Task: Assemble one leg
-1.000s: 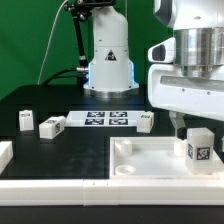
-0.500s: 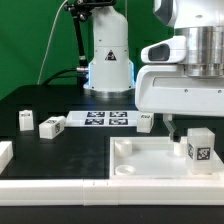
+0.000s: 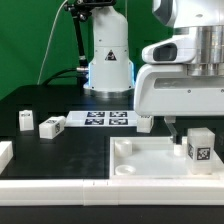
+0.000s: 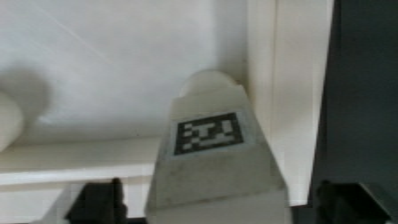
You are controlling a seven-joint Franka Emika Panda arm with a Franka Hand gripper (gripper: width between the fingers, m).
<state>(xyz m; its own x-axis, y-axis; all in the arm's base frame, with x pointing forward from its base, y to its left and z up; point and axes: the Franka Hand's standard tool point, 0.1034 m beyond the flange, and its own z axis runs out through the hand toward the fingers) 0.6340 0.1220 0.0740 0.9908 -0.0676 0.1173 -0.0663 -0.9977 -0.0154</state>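
A leg (image 3: 198, 148), a small white block with a marker tag, stands upright on the near right corner of the large white square piece (image 3: 150, 160). My gripper (image 3: 175, 128) hangs just behind it, to the exterior view's left. In the wrist view the tagged leg (image 4: 214, 150) lies between my two dark fingers (image 4: 93, 200), with a gap on each side. My gripper (image 4: 222, 205) is open and holds nothing. Two more legs (image 3: 52, 126) (image 3: 26, 120) lie on the black table at the exterior view's left. Another leg (image 3: 146, 121) is partly hidden by my hand.
The marker board (image 3: 107, 119) lies at mid table before the robot base (image 3: 108, 60). A white part (image 3: 5, 152) shows at the exterior view's left edge. The square piece has raised corner sockets (image 3: 125, 147).
My hand has turned in place over the first half second, then stayed still. The standing leg and the other parts have not moved.
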